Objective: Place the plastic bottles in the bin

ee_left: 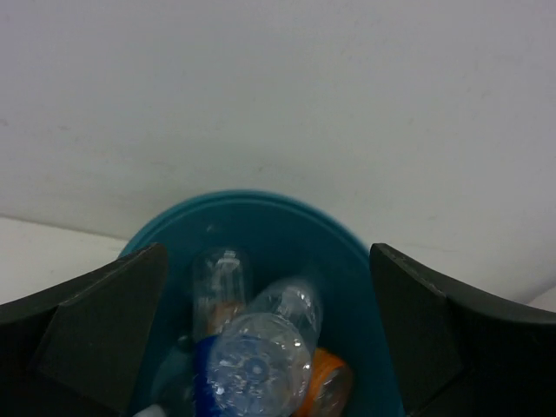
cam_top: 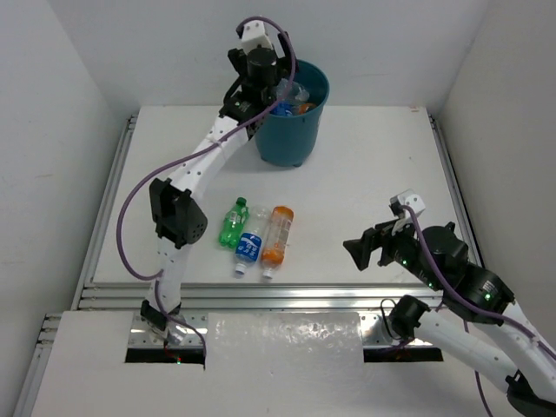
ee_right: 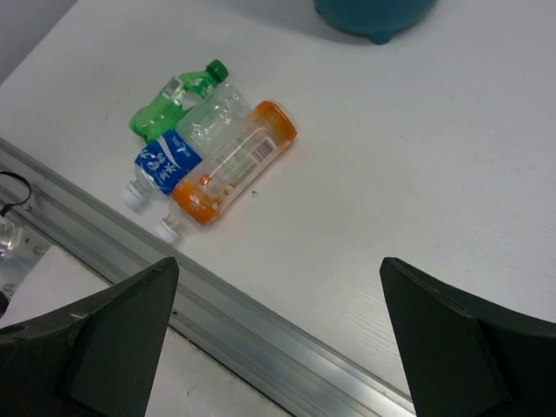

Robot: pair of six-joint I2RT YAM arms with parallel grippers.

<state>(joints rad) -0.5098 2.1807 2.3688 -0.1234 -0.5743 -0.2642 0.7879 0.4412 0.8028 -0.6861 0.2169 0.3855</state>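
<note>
hovering left gripper (ee_left: 268,261): above the bin (ee_left: 261,217), jaws spread wide, empty
bin: binned bottles (ee_left: 256,365) piled inside
right gripper (ee_right: 280,269): jaws wide, empty
table (cam_top: 391,174): green bottle (ee_right: 178,100), blue-label bottle (ee_right: 178,148), orange bottle (ee_right: 234,161) lying side by side

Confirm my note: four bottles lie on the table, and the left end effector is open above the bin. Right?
Three, not four: green, blue-labelled and orange-labelled, per the right wrist view. The left end effector is open above the bin.
</note>
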